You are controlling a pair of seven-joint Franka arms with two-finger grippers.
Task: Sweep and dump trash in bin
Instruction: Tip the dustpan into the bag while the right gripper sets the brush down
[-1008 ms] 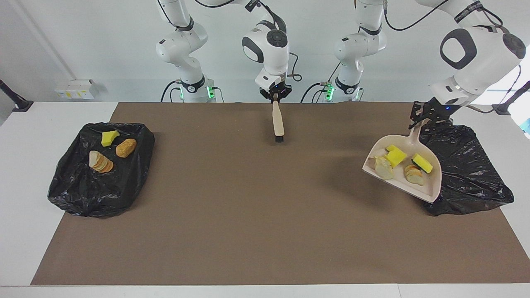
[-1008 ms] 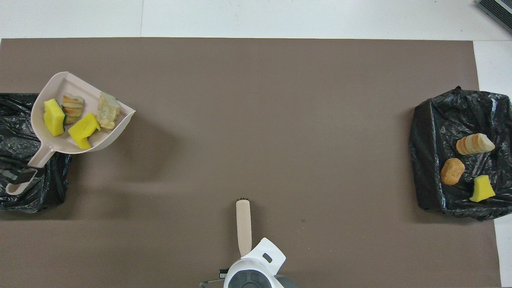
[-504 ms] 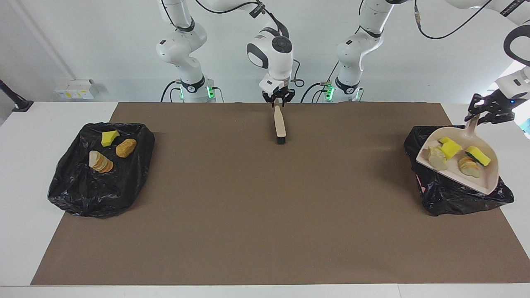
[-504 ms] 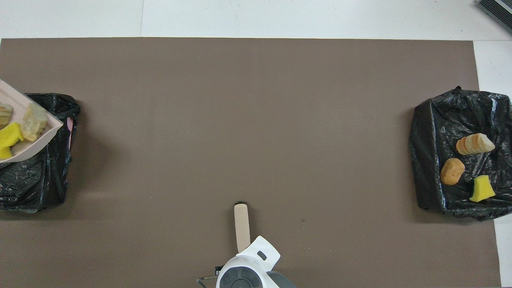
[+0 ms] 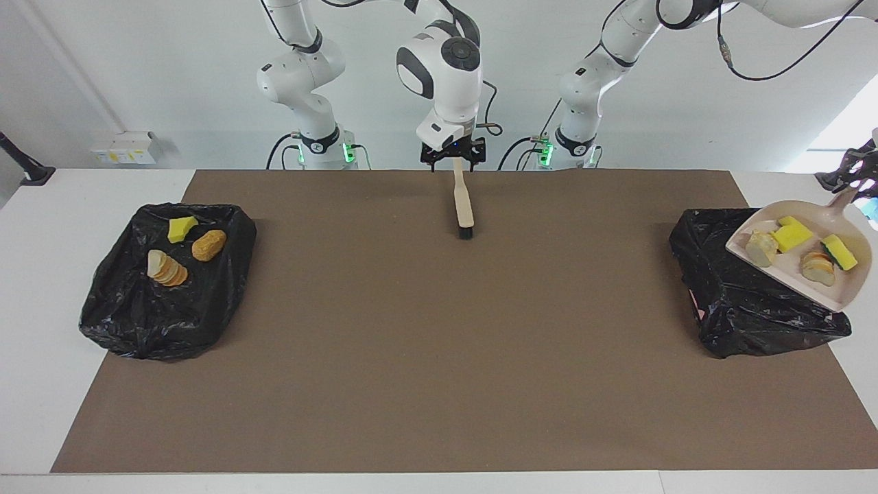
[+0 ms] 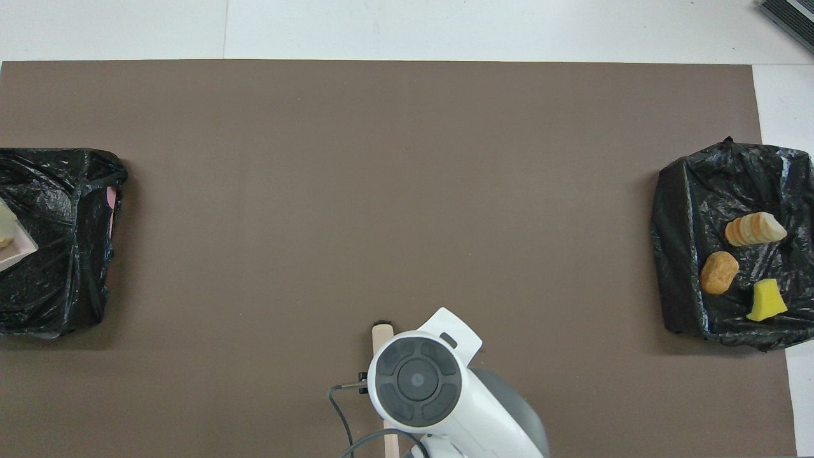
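The beige dustpan (image 5: 845, 283) hangs tilted over the black-bagged bin (image 5: 741, 302) at the left arm's end of the table. My left gripper (image 5: 852, 181) is shut on its handle. In the pan lie trash scraps: yellow sponge chunks (image 5: 793, 236) and bread-like lumps (image 5: 760, 248). In the overhead view only the dustpan's corner (image 6: 14, 249) shows over that bin (image 6: 63, 254). The beige-handled brush (image 5: 464, 203) lies on the brown mat. My right gripper (image 5: 453, 155) stands open above its handle end. The overhead view shows the brush's tip (image 6: 381, 331) and part of its handle; the right arm's wrist hides the gripper.
A second black-bagged bin (image 5: 158, 309) at the right arm's end holds a yellow sponge chunk (image 5: 181, 228), a brown bread lump (image 5: 208, 245) and a sliced loaf piece (image 5: 167, 267). It also shows in the overhead view as a black bin (image 6: 687, 216). A brown mat (image 5: 439, 357) covers the table.
My left arm has carried the loaded dustpan toward its own end of the table, to over the bin. My right gripper has opened and let go of the brush handle.
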